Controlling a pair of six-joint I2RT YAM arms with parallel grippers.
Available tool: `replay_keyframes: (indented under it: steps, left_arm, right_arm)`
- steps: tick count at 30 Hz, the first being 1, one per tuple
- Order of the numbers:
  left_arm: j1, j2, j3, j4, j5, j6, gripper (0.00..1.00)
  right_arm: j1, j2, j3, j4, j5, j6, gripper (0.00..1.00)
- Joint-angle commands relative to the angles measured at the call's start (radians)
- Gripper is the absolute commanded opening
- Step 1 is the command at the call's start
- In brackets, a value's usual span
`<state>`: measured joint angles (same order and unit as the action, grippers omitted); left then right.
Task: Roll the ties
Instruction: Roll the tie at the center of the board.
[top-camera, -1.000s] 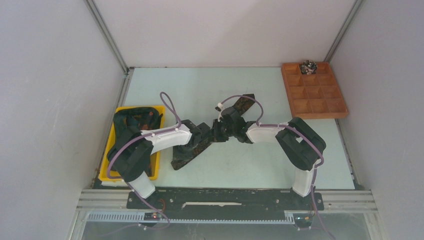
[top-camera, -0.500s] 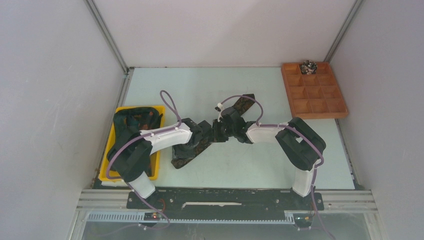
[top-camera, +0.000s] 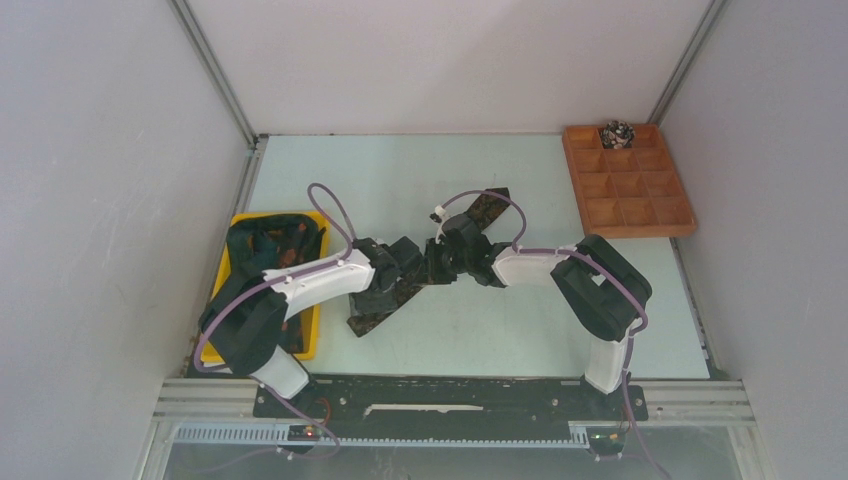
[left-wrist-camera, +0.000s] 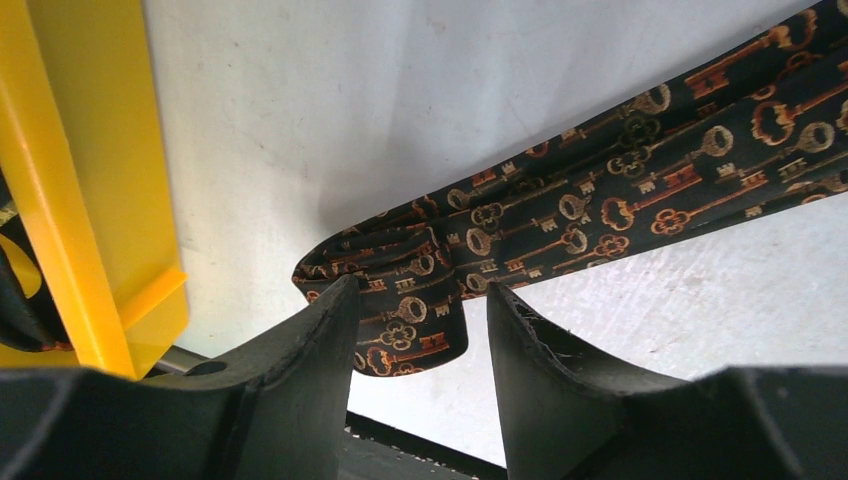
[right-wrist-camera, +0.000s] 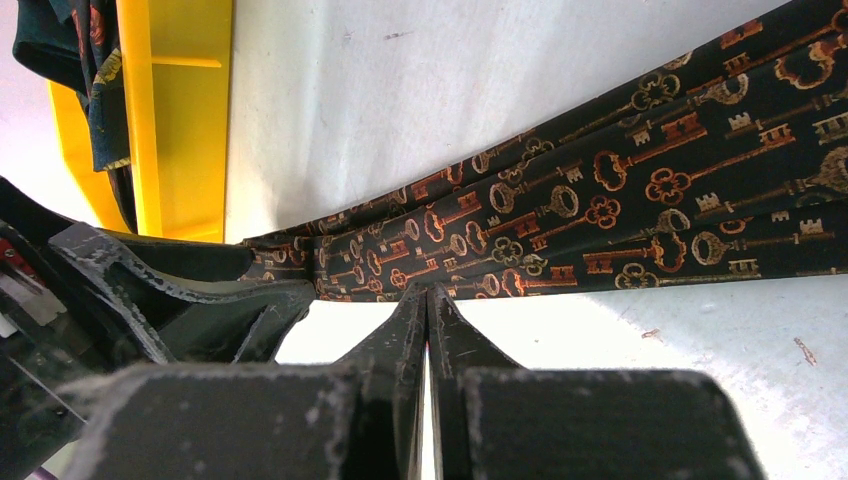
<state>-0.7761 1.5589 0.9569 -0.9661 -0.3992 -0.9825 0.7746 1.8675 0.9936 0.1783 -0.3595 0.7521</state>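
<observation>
A dark tie with an orange-brown key pattern (top-camera: 372, 312) lies diagonally across the middle of the table. Its folded narrow end (left-wrist-camera: 410, 340) sits between the fingers of my left gripper (left-wrist-camera: 425, 315), which is open around it. My right gripper (right-wrist-camera: 428, 292) is shut, its tips touching the near edge of the same tie (right-wrist-camera: 600, 200); no cloth shows between its jaws. In the top view the left gripper (top-camera: 408, 265) and the right gripper (top-camera: 450, 262) meet over the tie's middle. A small rolled tie (top-camera: 617, 132) sits in a back compartment of the wooden tray (top-camera: 640, 212).
A yellow bin (top-camera: 312, 325) at the left holds more dark ties (top-camera: 268, 240); its wall also shows in the left wrist view (left-wrist-camera: 90, 180) and the right wrist view (right-wrist-camera: 175, 120). The left gripper's finger (right-wrist-camera: 200, 290) is close beside my right fingers.
</observation>
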Motion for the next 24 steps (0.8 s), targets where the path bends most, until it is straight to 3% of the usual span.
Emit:
replay_keyframes:
  steps: [1, 15, 24]
  left_arm:
    - [-0.004, -0.072, -0.015, 0.029, -0.035, -0.041, 0.55]
    - [0.02, -0.306, -0.134, 0.064, -0.107, -0.041, 0.56]
    - [0.025, -0.665, -0.263, 0.048, -0.178, -0.066, 0.64]
  right_arm:
    - [0.003, -0.049, -0.006, 0.056, 0.007, -0.022, 0.02]
    - [0.068, -0.083, -0.006, 0.098, -0.019, -0.035, 0.04]
    - [0.182, -0.068, 0.037, 0.053, -0.058, -0.054, 0.13]
